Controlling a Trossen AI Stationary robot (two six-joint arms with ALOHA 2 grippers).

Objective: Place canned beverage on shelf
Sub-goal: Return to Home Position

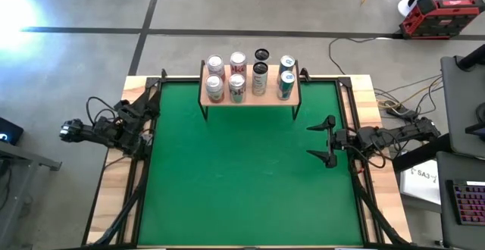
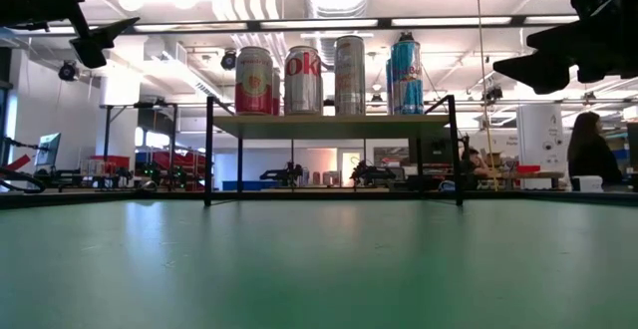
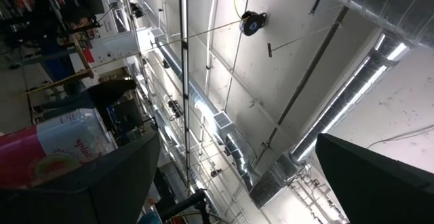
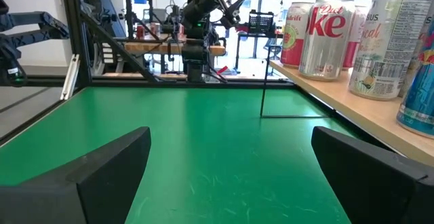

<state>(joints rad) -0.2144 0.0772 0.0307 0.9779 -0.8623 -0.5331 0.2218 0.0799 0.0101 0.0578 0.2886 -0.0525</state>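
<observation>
From above, the shelf [image 1: 250, 97], a pale wood board on thin black metal legs, stands at the far edge of the flat green mat [image 1: 242, 182] that covers the light wooden table [image 1: 364, 91]. Eight round metal cans [image 1: 236, 87] stand upright on it in two rows of four. The right hand [image 1: 324, 140] hangs over the mat near the shelf's right end, its two dark fingers spread wide with nothing between them. The left arm [image 1: 114, 125] is folded at the table's left edge.

At table height the board sits level on its legs. It carries a red can [image 2: 254, 80], a silver cola can [image 2: 304, 80], a taller silver can [image 2: 349, 75] and a blue can [image 2: 404, 75] close side by side.

The left wrist view shows the left hand [image 3: 237, 142] aimed up at a ducted ceiling, fingers spread and empty.

In the right wrist view the mat is matte with fine scratches, and the shelf's smooth wood edge bears glossy cans.
</observation>
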